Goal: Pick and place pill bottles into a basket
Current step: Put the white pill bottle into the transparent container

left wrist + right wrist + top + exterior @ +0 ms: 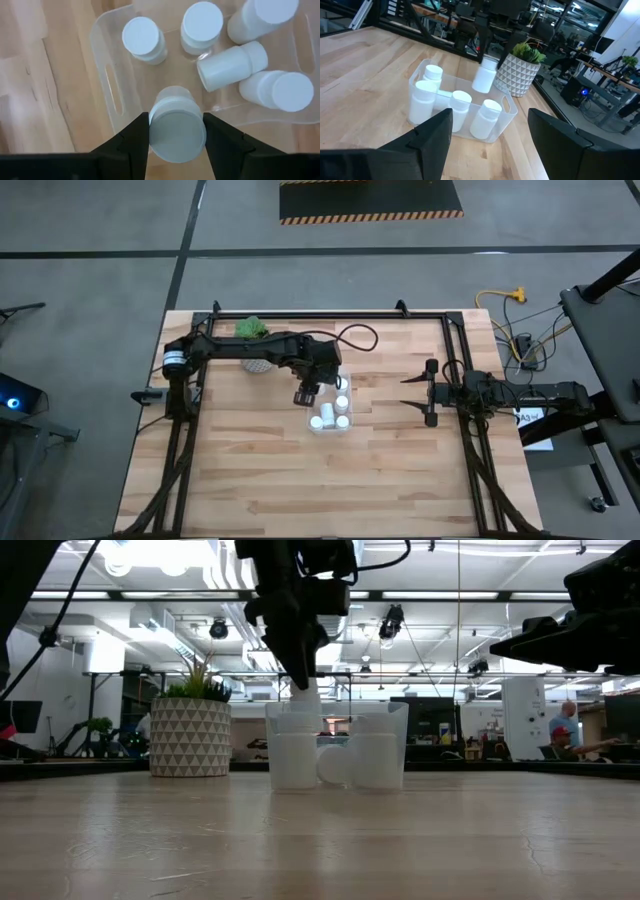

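Bottle [177,130] clamped in left gripper [176,131], tilted, cap up, over basket [107,90]; right gripper [490,132] open, apart.

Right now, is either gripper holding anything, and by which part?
The left gripper holds a pill bottle by its sides, above the basket. The right gripper is open, empty.

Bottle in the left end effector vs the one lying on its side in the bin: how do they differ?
The held bottle is clamped by the left end effector above the basket; the lying bottle rests inside it. The held one hangs roughly upright; the lying one is tipped over among four standing bottles. Both are white, capped and alike in size.
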Robot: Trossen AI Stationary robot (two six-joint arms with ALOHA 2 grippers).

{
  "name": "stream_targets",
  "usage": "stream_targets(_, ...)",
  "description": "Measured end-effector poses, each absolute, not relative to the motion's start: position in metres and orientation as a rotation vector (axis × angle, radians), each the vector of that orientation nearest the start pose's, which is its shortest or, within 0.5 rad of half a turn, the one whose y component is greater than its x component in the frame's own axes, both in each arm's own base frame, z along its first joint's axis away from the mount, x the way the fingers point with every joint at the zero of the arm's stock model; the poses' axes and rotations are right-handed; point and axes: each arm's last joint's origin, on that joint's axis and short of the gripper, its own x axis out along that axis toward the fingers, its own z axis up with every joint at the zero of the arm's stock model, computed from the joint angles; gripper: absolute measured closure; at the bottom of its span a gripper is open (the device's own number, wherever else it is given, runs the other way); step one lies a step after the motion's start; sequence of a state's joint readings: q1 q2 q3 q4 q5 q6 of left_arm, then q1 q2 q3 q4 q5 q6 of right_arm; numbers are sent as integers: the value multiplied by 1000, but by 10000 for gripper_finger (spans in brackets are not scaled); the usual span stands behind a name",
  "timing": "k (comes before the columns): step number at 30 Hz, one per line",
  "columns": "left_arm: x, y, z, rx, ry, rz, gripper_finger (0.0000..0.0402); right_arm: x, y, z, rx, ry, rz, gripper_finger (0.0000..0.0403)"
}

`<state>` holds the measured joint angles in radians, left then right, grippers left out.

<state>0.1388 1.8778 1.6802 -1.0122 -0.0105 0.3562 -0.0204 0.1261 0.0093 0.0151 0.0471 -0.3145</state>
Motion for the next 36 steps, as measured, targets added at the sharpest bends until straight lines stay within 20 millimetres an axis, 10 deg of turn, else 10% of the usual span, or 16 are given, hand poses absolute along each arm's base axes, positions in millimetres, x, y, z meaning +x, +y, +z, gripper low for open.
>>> stream_targets(18, 394, 88, 232, 176, 1325, -60, 258, 105, -3, 158, -316, 112, -50, 154)
stream_targets(36, 397, 88, 230, 173, 1305, -58, 252, 105, -3, 158, -316, 112, -50, 154)
